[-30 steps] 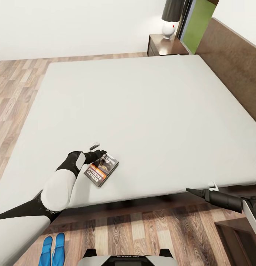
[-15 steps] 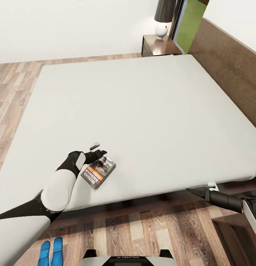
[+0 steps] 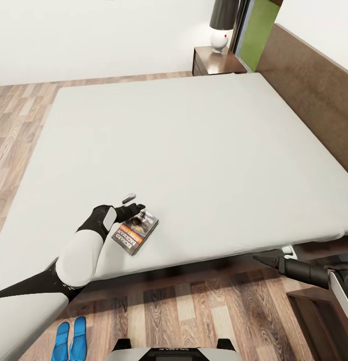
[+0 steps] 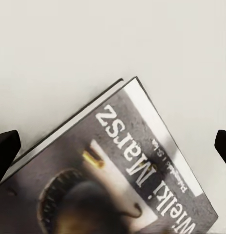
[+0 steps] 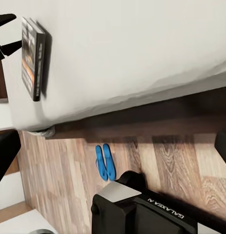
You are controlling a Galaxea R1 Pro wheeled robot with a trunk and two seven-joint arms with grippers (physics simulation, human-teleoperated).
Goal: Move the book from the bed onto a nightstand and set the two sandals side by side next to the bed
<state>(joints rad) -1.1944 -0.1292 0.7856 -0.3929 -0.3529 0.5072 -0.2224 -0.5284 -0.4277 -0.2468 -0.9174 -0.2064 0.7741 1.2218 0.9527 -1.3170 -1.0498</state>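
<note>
Lower left of the head frame, the left claw [image 3: 131, 202] hovers spread open over the book [image 3: 135, 232], which lies flat near the bed [image 3: 204, 145] edge. Closing off-centre could shove the thin book off the mattress, I judge. The right claw [image 3: 272, 258] is open and empty.

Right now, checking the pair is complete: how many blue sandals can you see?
2. The sandals lie side by side on the wood floor by the bed, near the robot's base; the left sandal touches the right one.

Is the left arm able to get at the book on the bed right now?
Probably yes. The left tool hangs open right over the book, which lies flat near the edge of the bed with nothing between them.
</note>
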